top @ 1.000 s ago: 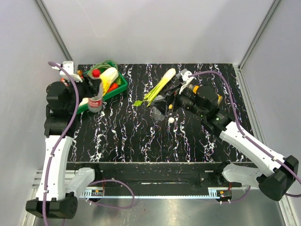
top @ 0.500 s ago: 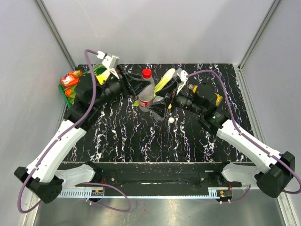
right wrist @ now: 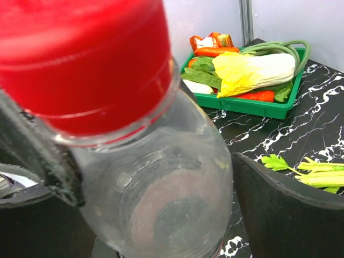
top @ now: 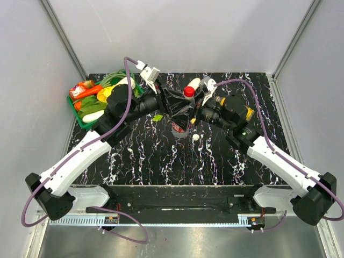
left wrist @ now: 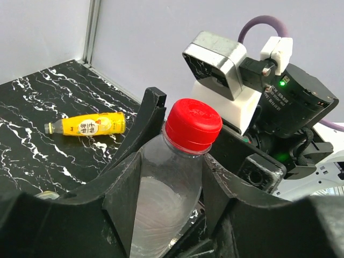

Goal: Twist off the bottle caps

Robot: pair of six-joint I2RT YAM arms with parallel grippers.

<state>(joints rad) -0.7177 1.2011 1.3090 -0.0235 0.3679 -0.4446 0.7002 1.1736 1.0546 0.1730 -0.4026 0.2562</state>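
Left pincer (top: 173, 105) was clamped on the red-capped bottle (left wrist: 164, 204), held above mid-table, axis near upright. Cap (top: 189, 91) sat right at the right pincer (top: 196, 111), spread wide, empty, nearest arm.

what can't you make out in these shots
Top view: the left gripper and right gripper cover most of the clear plastic bottle with a red cap.
Left wrist view: the left gripper's fingers hide its label and base.
Right wrist view: the cap is blurred, cut by the top edge.
Left wrist view: print on the orange-yellow juice bottle is too small.
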